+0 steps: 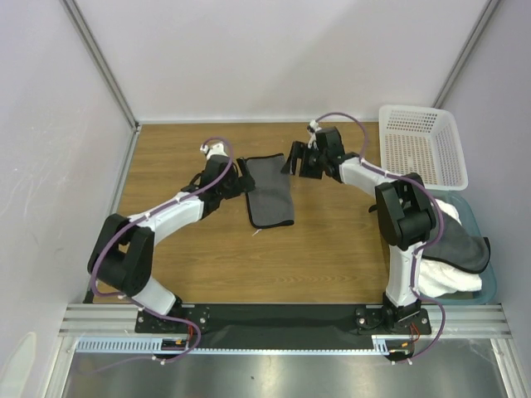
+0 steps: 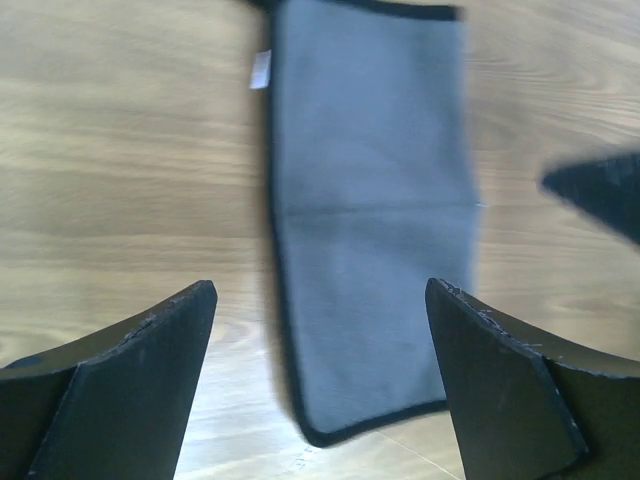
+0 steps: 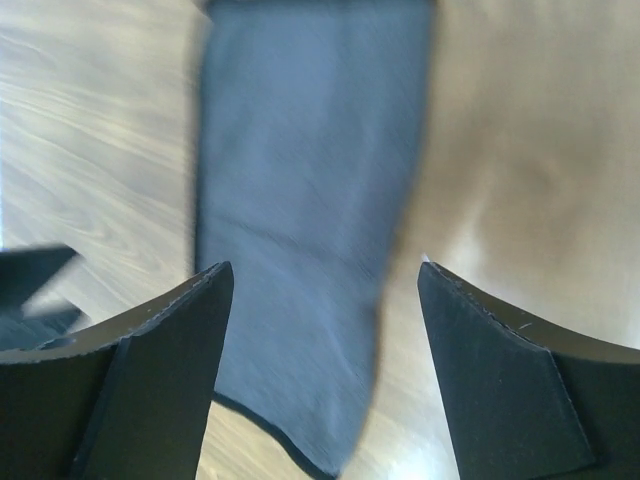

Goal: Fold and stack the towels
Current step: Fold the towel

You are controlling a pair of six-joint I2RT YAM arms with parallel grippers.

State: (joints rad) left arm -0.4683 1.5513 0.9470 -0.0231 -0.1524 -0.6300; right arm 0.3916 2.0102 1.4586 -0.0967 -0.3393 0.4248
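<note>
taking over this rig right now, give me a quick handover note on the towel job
Left pincer: open, holding nothing, at the left edge of the dark grey towel.
Right pincer: open, holding nothing, near the towel's far right corner.
The grey towel lies flat as a narrow strip mid-table, apparently folded once.
The white towel is bunched in the bin on the right, with a dark cloth draped over it. The white basket stands beyond.
Done: at most one fold.
Left: finish the grey towel, fold the rest, stack them. No yellow towel is in view.
</note>
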